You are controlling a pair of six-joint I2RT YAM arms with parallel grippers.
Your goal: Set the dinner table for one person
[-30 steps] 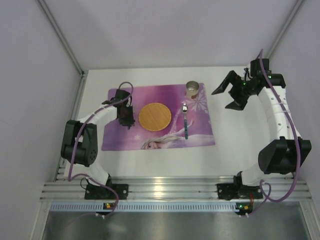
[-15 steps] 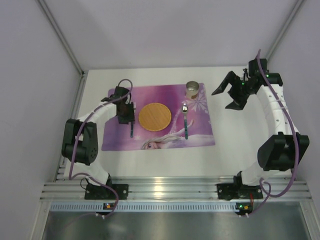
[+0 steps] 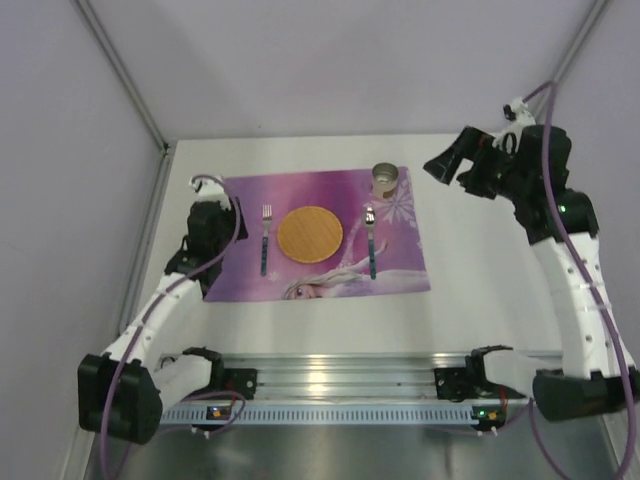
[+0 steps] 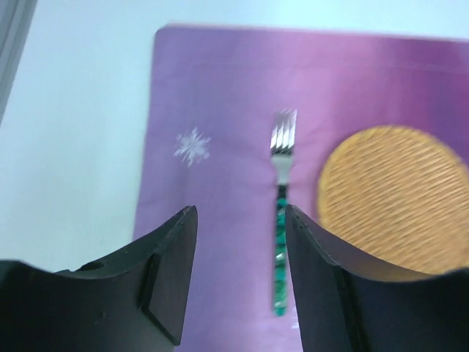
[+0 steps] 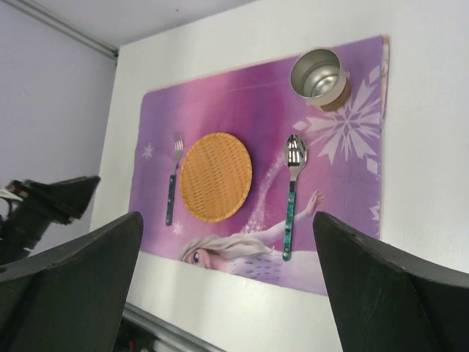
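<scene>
Steel-tined, with a green handle, the fork (image 3: 265, 238) now lies by itself on the purple mat (image 3: 330, 190), just left of the round woven plate (image 3: 309, 233), tines toward the far edge. A second ago the left hand (image 4: 239, 220) was low over that spot and hid the fork. It has since let go and drawn back toward the left edge of the surface (image 3: 300, 320).

With the spoon (image 3: 370, 240) to the right of the plate and the metal cup (image 3: 385, 179) beyond it near the mat's far right corner, the place setting looks complete, or close to it. What is left is probably only for the arms to retreat.

The white surface carries all of this, and the mat sits in its middle, nearer the far edge than the near one.

The left hand hangs raised above the mat's left margin, its camera looking down at the fork. Its fingers are apart with nothing between them.

The right hand (image 3: 460, 170) has lifted higher over the far right corner of the surface, well apart from every item. It is tilted back toward the mat, its fingers spread wide and empty.
</scene>
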